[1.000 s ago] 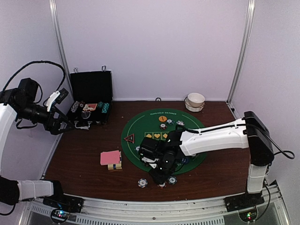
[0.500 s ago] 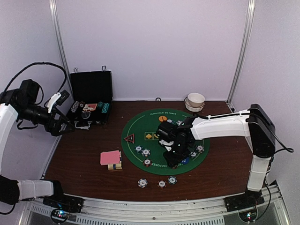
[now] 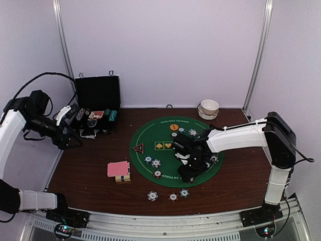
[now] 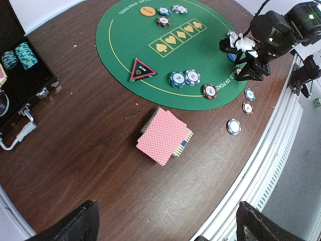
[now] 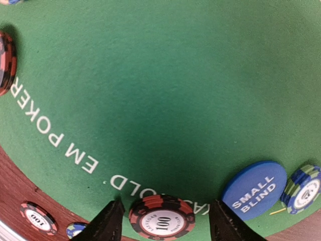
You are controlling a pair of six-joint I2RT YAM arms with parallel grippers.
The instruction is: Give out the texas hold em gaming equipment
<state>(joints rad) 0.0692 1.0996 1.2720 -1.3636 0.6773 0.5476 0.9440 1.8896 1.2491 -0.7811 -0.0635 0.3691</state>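
Risk: right hand [image 5: 166, 205], spread around the red 100 chip [image 5: 161, 218], may nudge the blue Small Blind button [image 5: 254, 189] just beside one finger when opening wider; left hand [image 4: 167, 208] spread, empty.

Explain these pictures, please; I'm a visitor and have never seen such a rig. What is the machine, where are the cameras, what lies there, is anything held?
Two robot arms are bolted at the table's near edge. One picture looks down from above and behind them; the other two come from a camera on each wrist. On the table lies a green poker mat with striped chips, a red triangular marker, an orange button and a blue small-blind button. Pink-backed cards sit on a card box beside the mat; a black case and a white bowl stand at the back. The left gripper is open and empty. The right gripper is low over the mat, open, its fingers either side of a red-and-black chip lying flat. Nothing is held.
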